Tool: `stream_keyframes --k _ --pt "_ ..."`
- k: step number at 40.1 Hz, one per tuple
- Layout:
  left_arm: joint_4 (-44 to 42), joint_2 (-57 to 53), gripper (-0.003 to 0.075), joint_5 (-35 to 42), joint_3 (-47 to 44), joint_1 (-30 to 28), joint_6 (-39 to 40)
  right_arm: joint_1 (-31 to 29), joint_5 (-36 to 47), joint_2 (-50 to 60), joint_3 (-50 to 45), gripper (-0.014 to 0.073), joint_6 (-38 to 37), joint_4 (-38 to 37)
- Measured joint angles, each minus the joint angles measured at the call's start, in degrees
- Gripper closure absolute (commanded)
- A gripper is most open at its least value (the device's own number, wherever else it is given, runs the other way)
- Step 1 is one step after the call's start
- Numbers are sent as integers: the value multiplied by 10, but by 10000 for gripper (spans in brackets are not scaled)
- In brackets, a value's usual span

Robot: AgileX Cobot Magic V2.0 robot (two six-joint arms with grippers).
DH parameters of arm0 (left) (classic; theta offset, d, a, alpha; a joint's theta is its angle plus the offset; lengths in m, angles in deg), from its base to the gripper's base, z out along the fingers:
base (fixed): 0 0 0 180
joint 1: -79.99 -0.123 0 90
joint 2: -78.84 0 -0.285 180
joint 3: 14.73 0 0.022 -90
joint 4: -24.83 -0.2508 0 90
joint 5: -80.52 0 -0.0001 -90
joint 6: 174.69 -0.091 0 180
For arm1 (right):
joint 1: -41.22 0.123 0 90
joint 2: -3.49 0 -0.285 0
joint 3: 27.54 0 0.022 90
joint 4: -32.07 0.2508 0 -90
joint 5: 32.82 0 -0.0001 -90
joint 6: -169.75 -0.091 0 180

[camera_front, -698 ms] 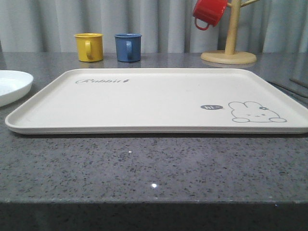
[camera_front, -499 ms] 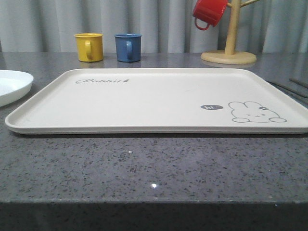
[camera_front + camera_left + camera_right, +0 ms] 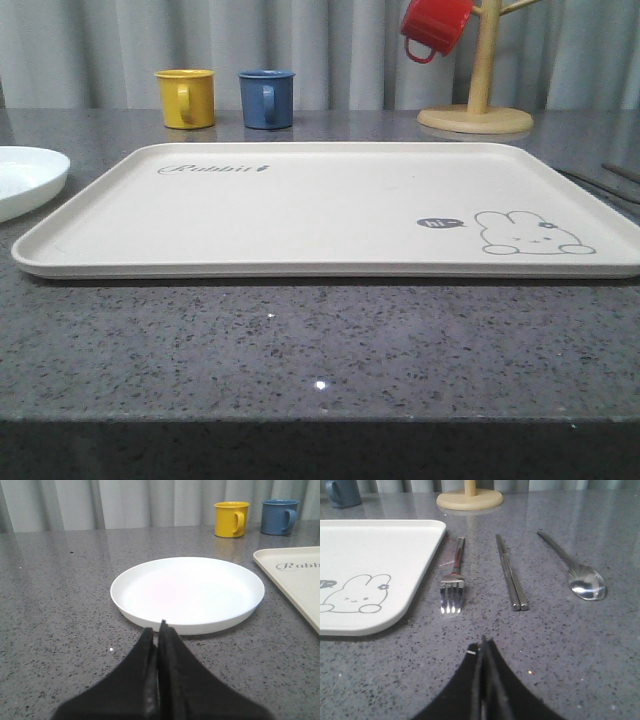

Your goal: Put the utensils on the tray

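Observation:
The cream tray (image 3: 330, 205) with its "Rabbit" script and drawn rabbit lies flat in the middle of the grey table and holds nothing. In the right wrist view its corner (image 3: 375, 565) lies beside three silver utensils on the stone: a fork (image 3: 452, 580), a pair of chopsticks (image 3: 511, 575) and a spoon (image 3: 576, 571), side by side. My right gripper (image 3: 483, 645) is shut and empty, a little short of the fork and chopsticks. My left gripper (image 3: 159, 629) is shut and empty, just before the white plate. In the front view, thin ends of the utensils (image 3: 620, 178) show right of the tray.
A round white plate (image 3: 187, 592) sits left of the tray, also at the front view's left edge (image 3: 25, 178). A yellow mug (image 3: 186, 97) and a blue mug (image 3: 266, 98) stand behind the tray. A wooden mug tree (image 3: 478, 100) with a red mug (image 3: 433, 25) stands at the back right.

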Motion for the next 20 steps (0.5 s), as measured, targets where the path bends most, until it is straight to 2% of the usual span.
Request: stream_keyframes --k 20 --pt "-5 0 738 10 0 0 0 0 2 0 0 662 0 0"
